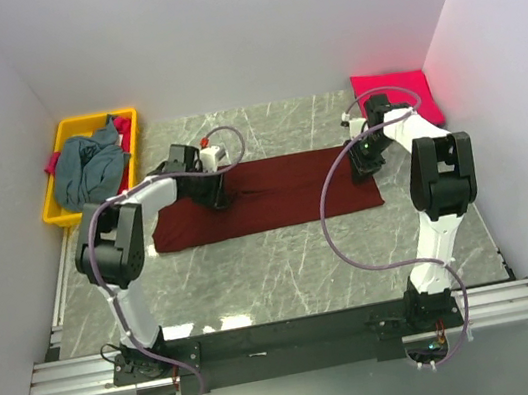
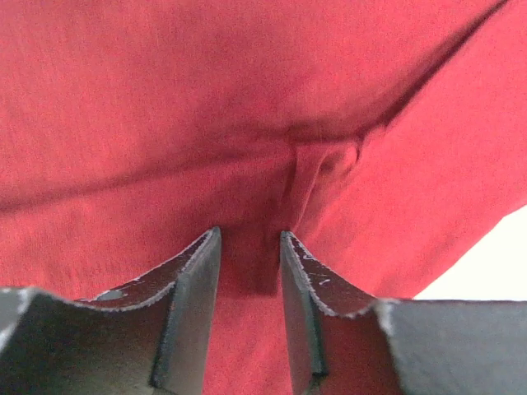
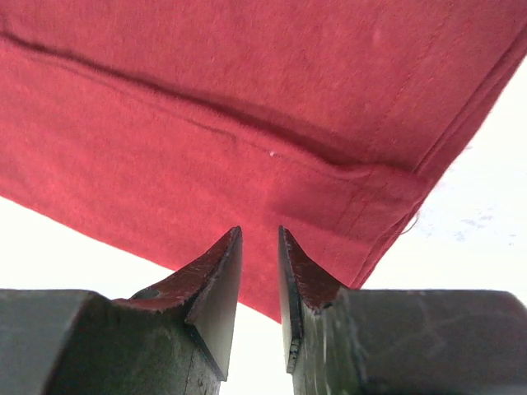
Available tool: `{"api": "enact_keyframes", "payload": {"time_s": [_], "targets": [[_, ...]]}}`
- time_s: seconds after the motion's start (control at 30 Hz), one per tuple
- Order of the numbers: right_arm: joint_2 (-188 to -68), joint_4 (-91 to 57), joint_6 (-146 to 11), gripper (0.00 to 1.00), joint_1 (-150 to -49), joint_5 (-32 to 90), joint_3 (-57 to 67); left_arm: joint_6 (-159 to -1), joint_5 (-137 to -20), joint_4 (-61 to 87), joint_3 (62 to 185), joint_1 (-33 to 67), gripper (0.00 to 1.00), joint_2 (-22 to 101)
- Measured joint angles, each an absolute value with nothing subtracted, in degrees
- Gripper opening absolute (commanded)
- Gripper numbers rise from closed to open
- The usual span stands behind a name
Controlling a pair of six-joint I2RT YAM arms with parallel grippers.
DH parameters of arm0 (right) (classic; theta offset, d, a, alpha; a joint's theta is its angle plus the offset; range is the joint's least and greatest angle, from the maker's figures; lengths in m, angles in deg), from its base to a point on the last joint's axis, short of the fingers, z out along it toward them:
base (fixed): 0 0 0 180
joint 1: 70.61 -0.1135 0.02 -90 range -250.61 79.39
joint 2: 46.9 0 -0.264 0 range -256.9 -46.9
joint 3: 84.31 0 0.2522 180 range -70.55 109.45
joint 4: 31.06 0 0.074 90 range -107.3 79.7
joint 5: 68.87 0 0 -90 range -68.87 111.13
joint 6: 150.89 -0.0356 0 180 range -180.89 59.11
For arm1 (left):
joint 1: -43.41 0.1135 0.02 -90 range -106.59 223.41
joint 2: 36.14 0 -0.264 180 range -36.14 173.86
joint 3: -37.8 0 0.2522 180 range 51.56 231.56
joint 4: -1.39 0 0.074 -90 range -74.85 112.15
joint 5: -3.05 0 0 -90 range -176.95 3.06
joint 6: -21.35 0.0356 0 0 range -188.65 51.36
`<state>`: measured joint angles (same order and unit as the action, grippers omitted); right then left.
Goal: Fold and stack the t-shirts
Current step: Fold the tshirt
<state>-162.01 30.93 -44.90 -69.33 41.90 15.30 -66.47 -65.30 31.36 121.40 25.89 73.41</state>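
Left gripper fingers stand slightly apart, pressed over the dark maroon t-shirt. The cloth puckers just ahead of them, and I cannot tell if they pinch it. The right gripper, also narrowly parted, sits at the same shirt's hemmed edge, its grip equally unclear.

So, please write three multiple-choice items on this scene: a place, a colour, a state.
1. Where does the bright pink-red cloth t-shirt lie? A: at the marble table far right corner. B: at its near left corner. C: at its centre.
2. What colour is the rectangular plastic bin? A: green. B: white. C: yellow.
3. The grey-blue cloth t-shirt is: A: folded flat. B: crumpled. C: spread open.
Key: A, it sits far right in the top view; C, its rim is yellow; B, it lies bunched in the bin.
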Motion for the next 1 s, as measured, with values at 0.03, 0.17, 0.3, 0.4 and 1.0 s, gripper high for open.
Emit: {"api": "enact_keyframes", "payload": {"time_s": [0.03, 0.17, 0.3, 0.4, 1.0], "targets": [[-162.01, 31.37, -44.73, 0.32, -69.36, 42.01, 15.30, -66.43, -65.25, 31.84, 122.82, 25.76, 0.46, 74.33], [-162.01, 32.96, -44.11, 0.32, -69.60, 42.36, 15.30, -66.06, -65.34, 33.48, 124.94, 25.67, 0.53, 74.99], [-162.01, 34.32, -43.83, 0.31, -70.60, 42.14, 15.62, -65.29, -65.38, 35.45, 124.42, 25.95, 0.53, 71.69], [-162.08, 34.40, -43.61, 0.29, -73.01, 41.46, 16.08, -65.33, -65.25, 36.41, 122.12, 26.78, 0.53, 65.61], [-159.74, 32.28, -40.38, 0.25, -84.00, 35.74, 6.82, -72.72, -73.08, 39.82, 113.47, 30.83, 0.41, 63.71]]}}
